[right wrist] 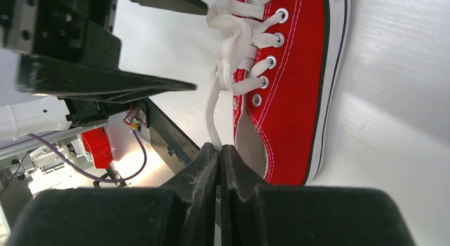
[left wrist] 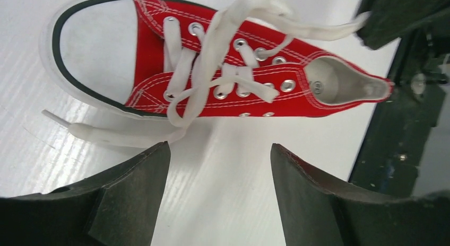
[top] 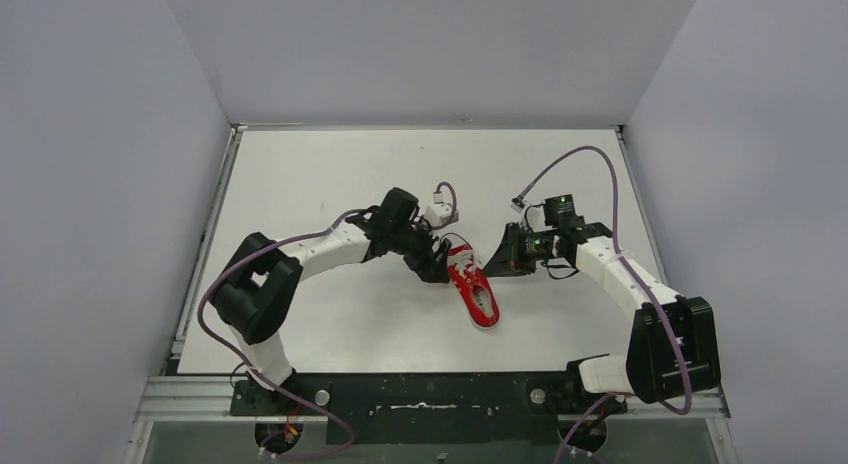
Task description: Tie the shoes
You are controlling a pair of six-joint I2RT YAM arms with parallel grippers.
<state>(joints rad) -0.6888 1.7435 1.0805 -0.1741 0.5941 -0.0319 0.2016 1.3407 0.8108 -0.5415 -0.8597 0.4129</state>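
Observation:
The red sneaker point(top: 474, 286) lies on the white table, toe toward the back. In the left wrist view the sneaker point(left wrist: 265, 100) fills the top, with white laces point(left wrist: 204, 71) crossed loosely over the eyelets. One lace end point(left wrist: 101, 133) lies on the table by the toe. My left gripper point(left wrist: 220, 150) is open and empty, just beside the shoe point(top: 440, 267). My right gripper point(right wrist: 219, 148) is shut on the other white lace point(right wrist: 213, 113), which runs slack from the laces over the shoe. It sits right of the shoe point(top: 498, 257).
The left gripper's black fingers point(right wrist: 122, 84) show left of the lace in the right wrist view. The table's dark front rail point(top: 430, 394) runs along the near edge. Grey walls enclose the table on three sides.

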